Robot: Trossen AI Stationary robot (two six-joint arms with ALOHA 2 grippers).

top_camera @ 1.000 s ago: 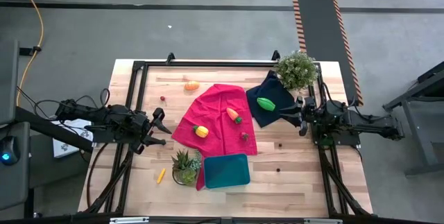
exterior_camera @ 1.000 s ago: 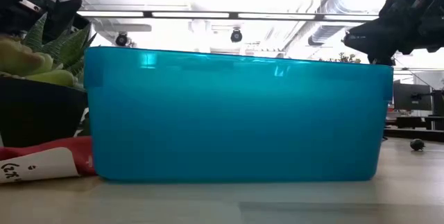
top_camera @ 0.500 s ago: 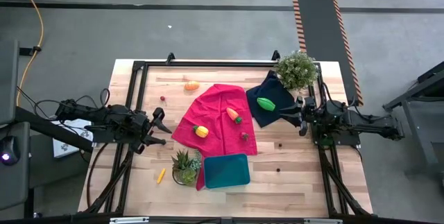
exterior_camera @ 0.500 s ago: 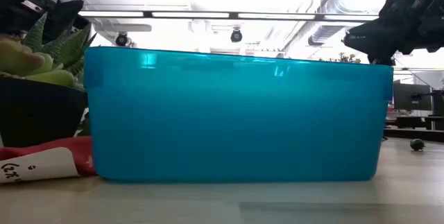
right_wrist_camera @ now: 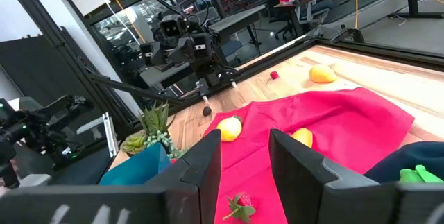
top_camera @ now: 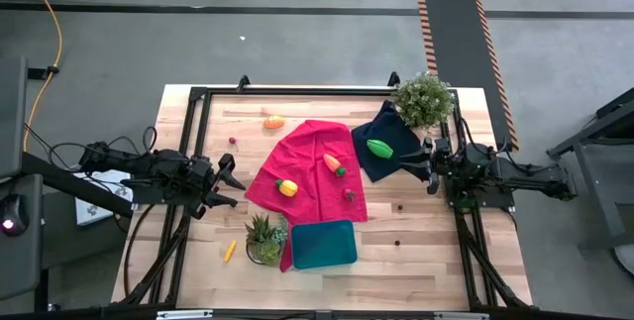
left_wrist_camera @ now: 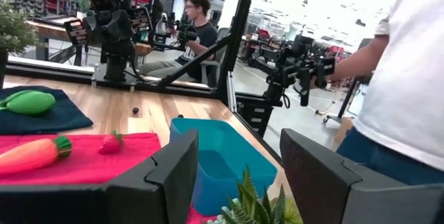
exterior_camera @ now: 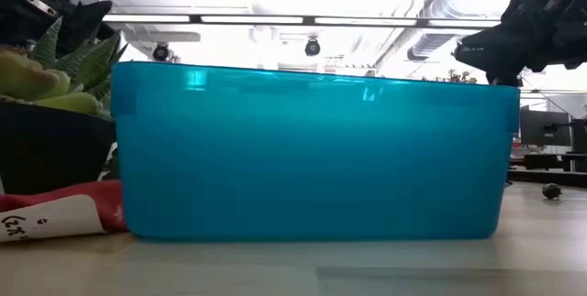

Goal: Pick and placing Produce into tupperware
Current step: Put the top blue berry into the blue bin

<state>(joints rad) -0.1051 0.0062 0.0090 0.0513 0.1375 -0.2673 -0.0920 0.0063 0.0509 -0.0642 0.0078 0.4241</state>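
1. Teal plastic is my landmark: the tupperware [top_camera: 324,244] sits at the worktop's [top_camera: 416,256] front edge, and from above I see nothing inside it.
2. Most of the produce lies behind the tupperware: the carrot [top_camera: 334,164] and a yellow-orange piece [top_camera: 287,187] on the red cloth [top_camera: 309,169], the green oval [top_camera: 379,148] on the navy cloth [top_camera: 388,144] behind and to its right, an orange piece [top_camera: 273,122] far behind, and the yellow stick [top_camera: 230,251] beside it on the left.
3. I have the left gripper [top_camera: 224,183] hanging well left of the tupperware with fingers spread and holding nothing; the right gripper [top_camera: 430,164] waits behind-right, fingers also parted and empty.
4. My judgement: no pick has begun. The green oval is nearest the right gripper, so I would come down over it, close across its narrow width, lift clear of the cloth folds, then carry it above the tupperware's rim before releasing.
5. Only the overhead view shows the full layout; the low view is filled by the tupperware wall. The left wrist view reveals a small strawberry [left_wrist_camera: 112,142] and people beyond the worktop.
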